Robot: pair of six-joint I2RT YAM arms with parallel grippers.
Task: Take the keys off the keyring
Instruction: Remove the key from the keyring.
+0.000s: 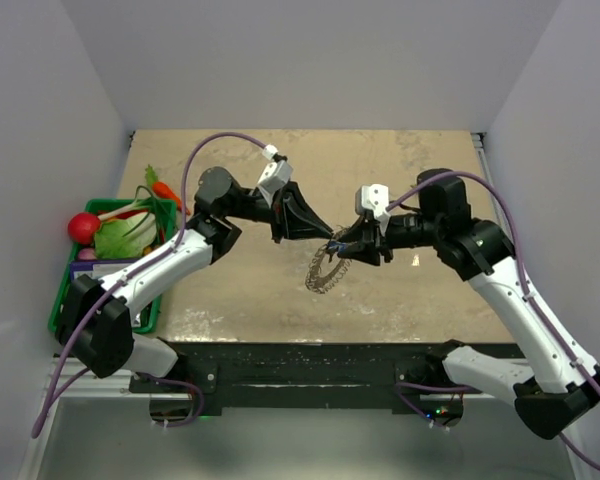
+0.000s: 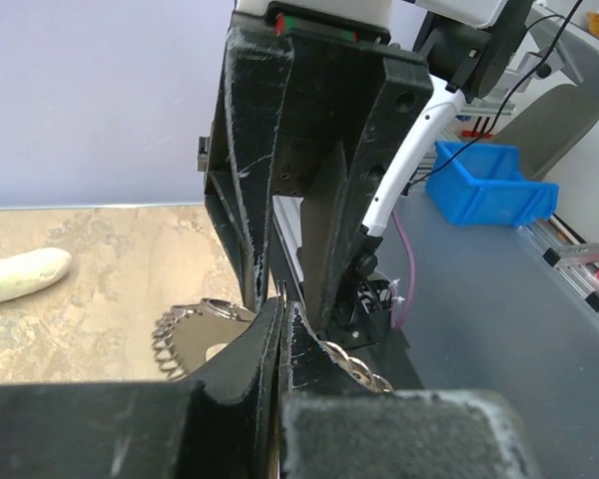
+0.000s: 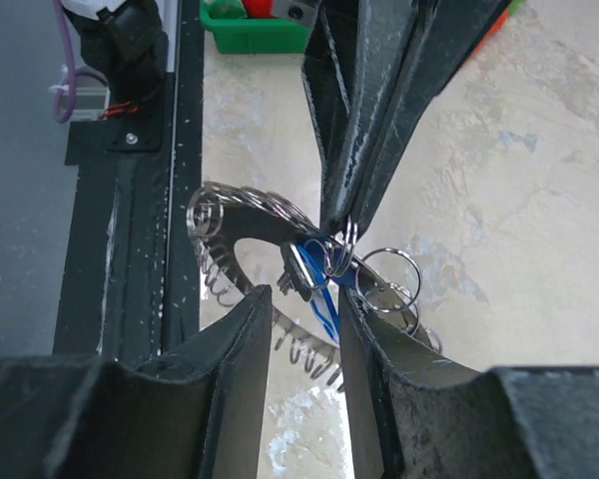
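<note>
Left pincer (image 3: pixel 341 228) is clamped on the keyring (image 3: pixel 225 212). The blue key (image 3: pixel 322 299) points lengthwise into the right pincer's (image 3: pixel 304 299) narrowly parted gap.

The left arm (image 1: pixel 170 258) and right arm (image 1: pixel 505 280) reach inward, tips nearly meeting. The left claw (image 1: pixel 327 234) points right, pinched shut on the keyring (image 1: pixel 323 274). The right claw (image 3: pixel 304 304) faces it, jaws parted.
</note>
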